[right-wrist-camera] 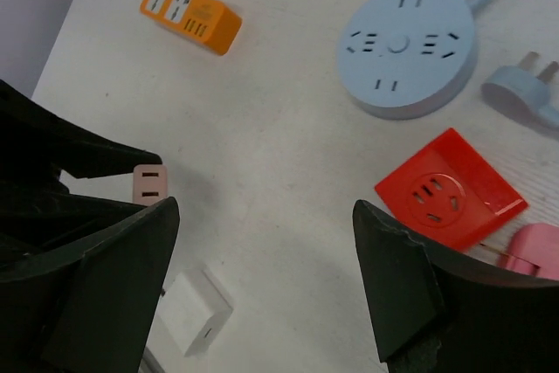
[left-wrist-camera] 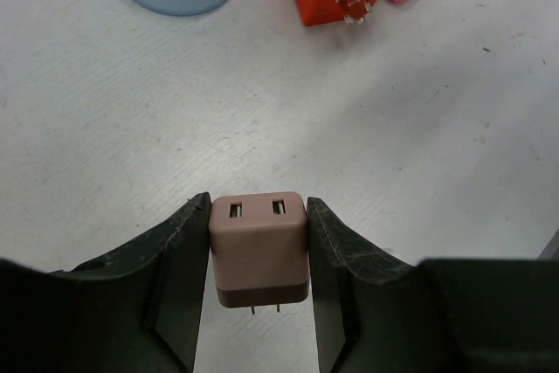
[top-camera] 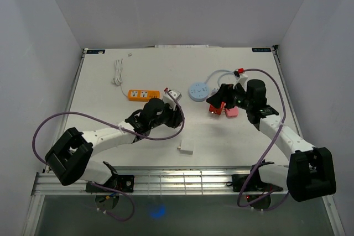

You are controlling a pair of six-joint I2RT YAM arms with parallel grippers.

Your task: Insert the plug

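Over on the left, a white cord [top-camera: 118, 73] lies coiled near the far edge of the table [top-camera: 110, 120], and an orange power strip [top-camera: 144, 94] lies just beside it. Next comes the left gripper [left-wrist-camera: 258, 207], near the right end of that strip. Its jaws squeeze a pinkish-brown USB charger plug [left-wrist-camera: 258, 251], one finger on each side (two little USB holes show at one end, two metal pins at the other). The plug is held clear of the table. A white square charger [top-camera: 185, 147] lies nearer the arm bases. Past the middle sits a round light-blue socket [top-camera: 198, 91]. Then comes a red cube socket [top-camera: 215, 109] with a pink plug [top-camera: 232, 111] just beside it. The right gripper [right-wrist-camera: 266, 209] hangs by them, jaws wide apart, holding nothing
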